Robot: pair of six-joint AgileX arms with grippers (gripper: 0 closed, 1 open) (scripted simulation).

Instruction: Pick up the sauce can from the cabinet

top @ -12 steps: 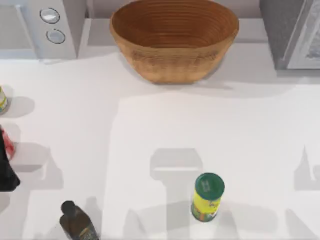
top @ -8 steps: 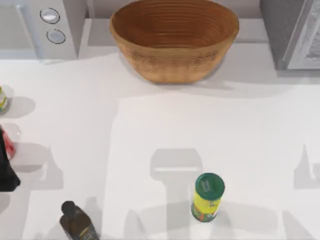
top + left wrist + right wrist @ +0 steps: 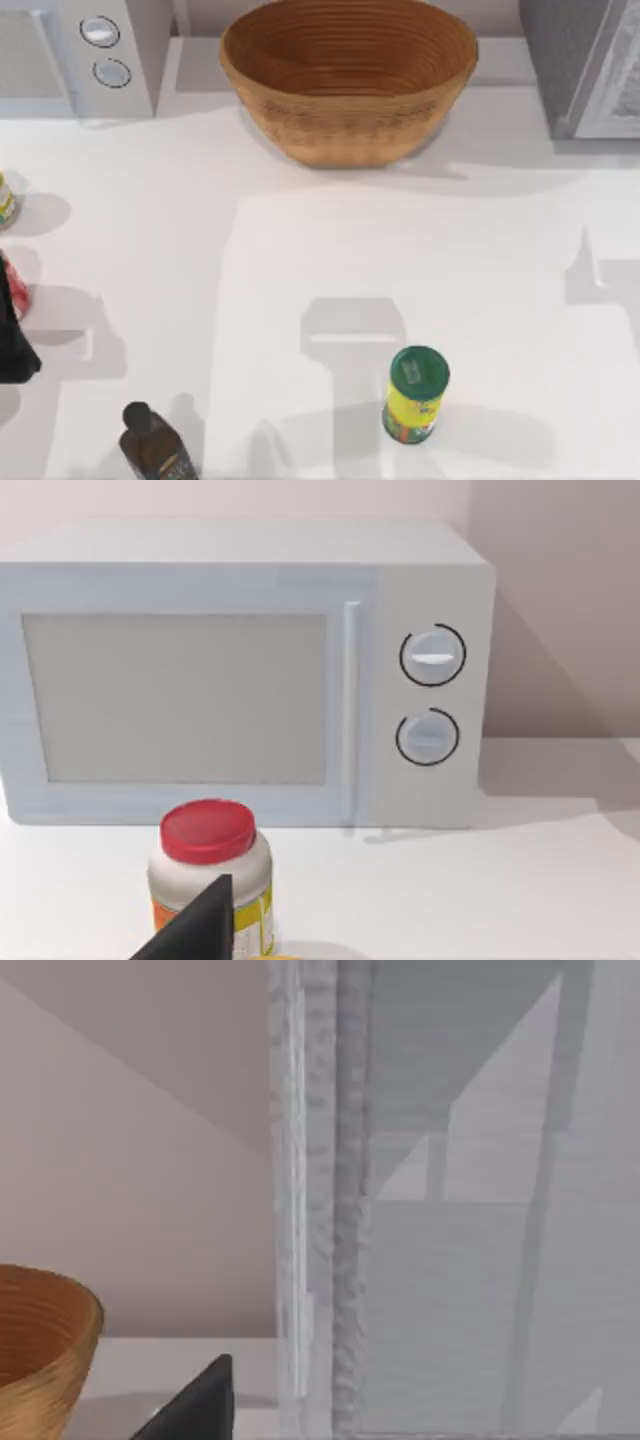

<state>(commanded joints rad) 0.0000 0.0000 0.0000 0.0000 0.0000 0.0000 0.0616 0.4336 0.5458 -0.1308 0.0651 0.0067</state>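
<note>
Facing the cabinet (image 3: pixel 450 1260) at the table's far right corner, the right gripper (image 3: pixel 195 1400) is held near the basket (image 3: pixel 345 85); whether it is released or clenched cannot be told, nor for the left gripper (image 3: pixel 195 930), parked before the microwave (image 3: pixel 240 670). Since earlier, the right-hand shadow (image 3: pixel 590 270) has been shifted toward the cabinet

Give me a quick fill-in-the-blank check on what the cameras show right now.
1. The round woven wooden basket sits between the white microwave and the dark grey speckled ____.
2. The yellow can standing on the white table has a ____ lid.
3. The microwave has ____ round knobs.

Missing words: cabinet; green; two
</note>
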